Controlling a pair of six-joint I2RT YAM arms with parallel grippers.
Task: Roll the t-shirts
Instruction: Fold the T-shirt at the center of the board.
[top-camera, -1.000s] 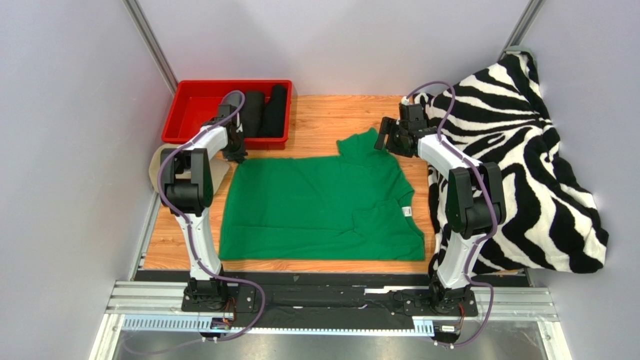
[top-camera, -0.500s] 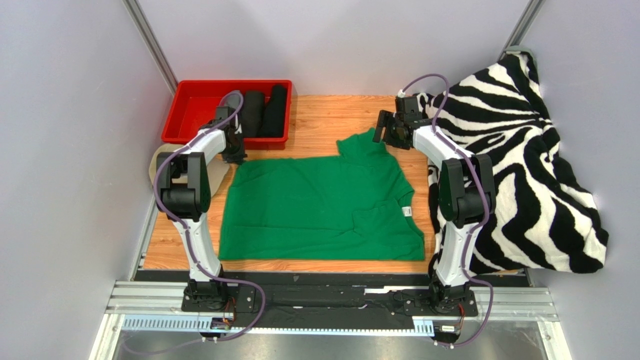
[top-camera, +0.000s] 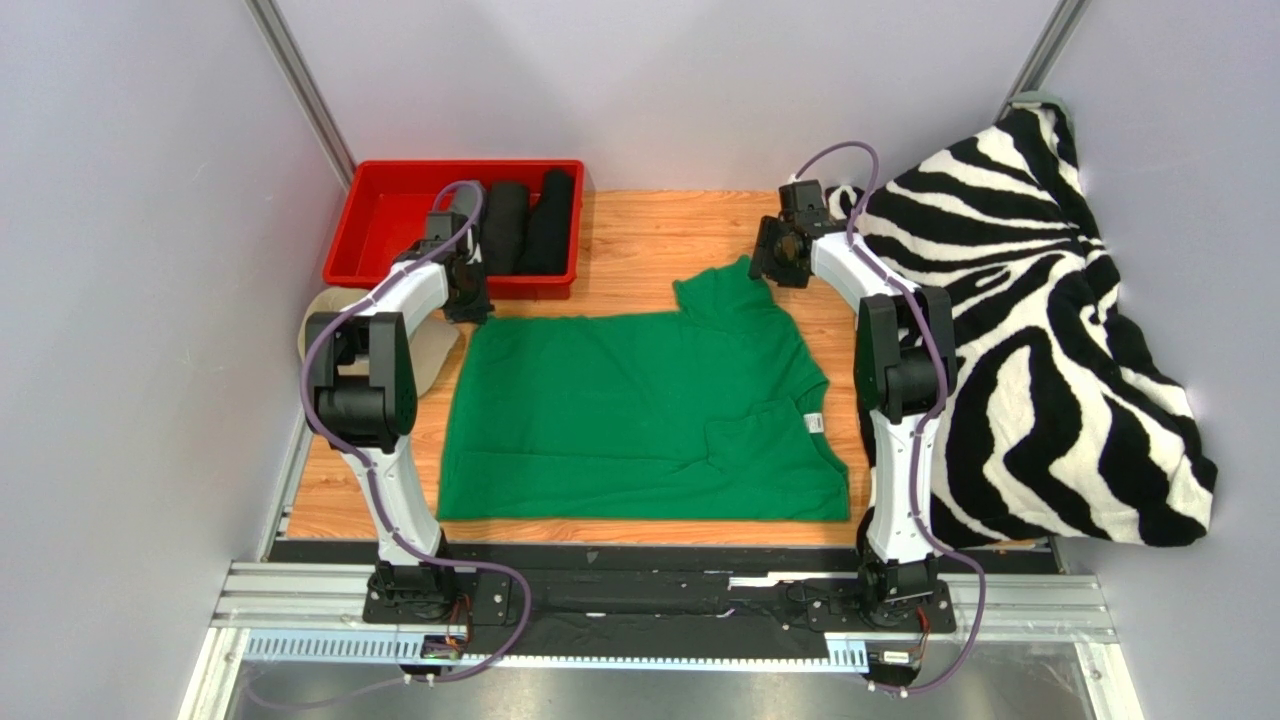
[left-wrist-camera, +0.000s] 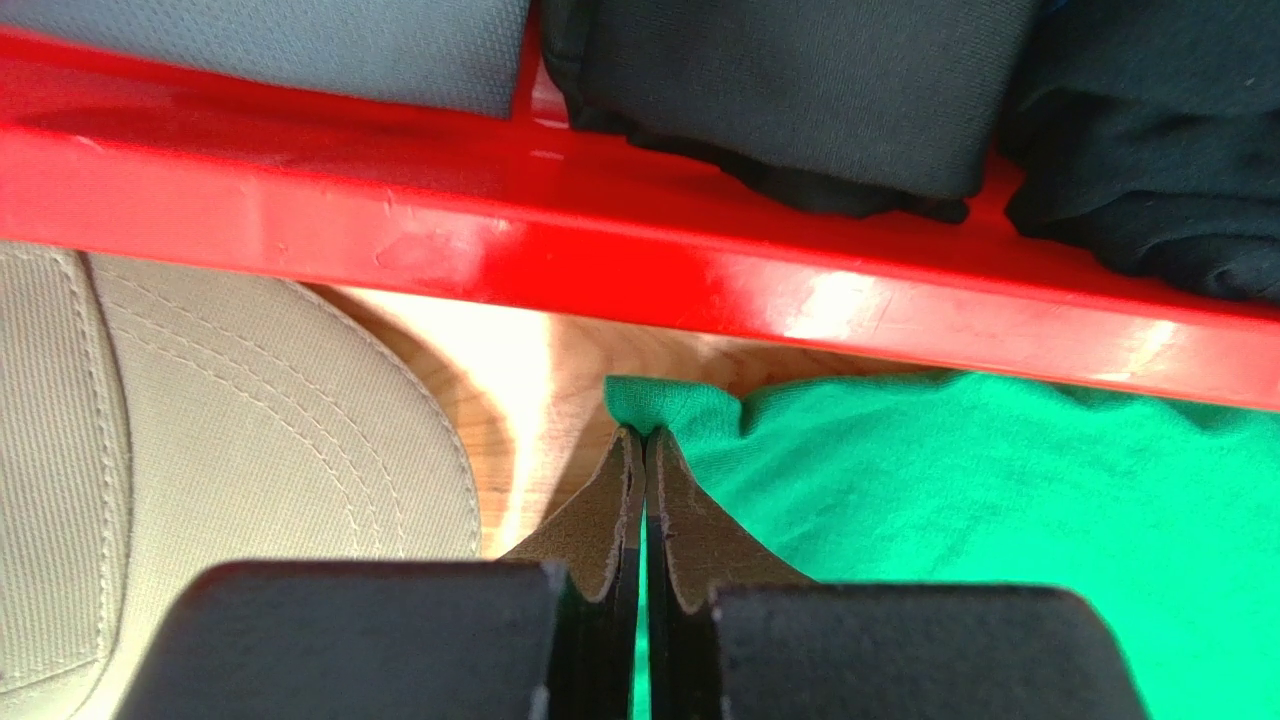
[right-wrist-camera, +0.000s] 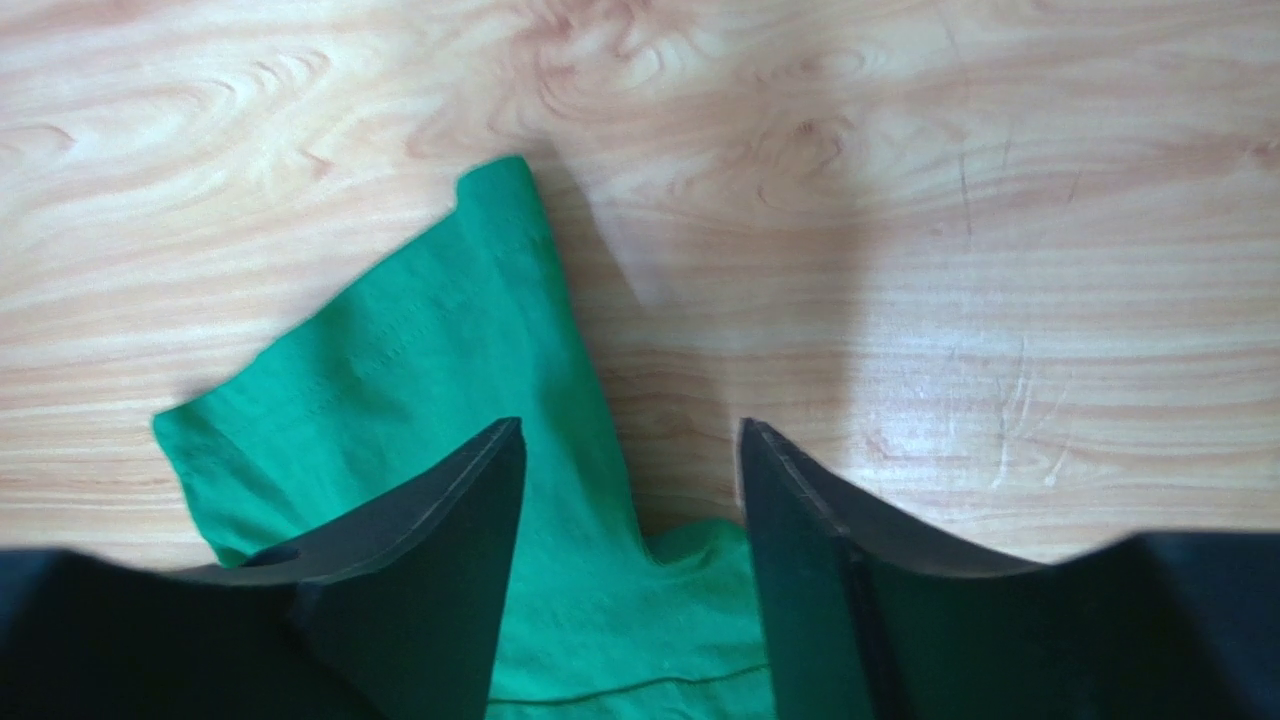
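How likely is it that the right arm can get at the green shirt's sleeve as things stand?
Probably yes: the right claw hangs open directly over the green shirt's sleeve, jaws straddling its edge, only bare table around, nothing in between.

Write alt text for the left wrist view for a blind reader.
The left end effector, jaws shut, pinches the bunched corner of the green t-shirt on the wooden table. Just beyond stands a red bin holding one grey rolled shirt and black rolled shirts; a beige cap lies left.
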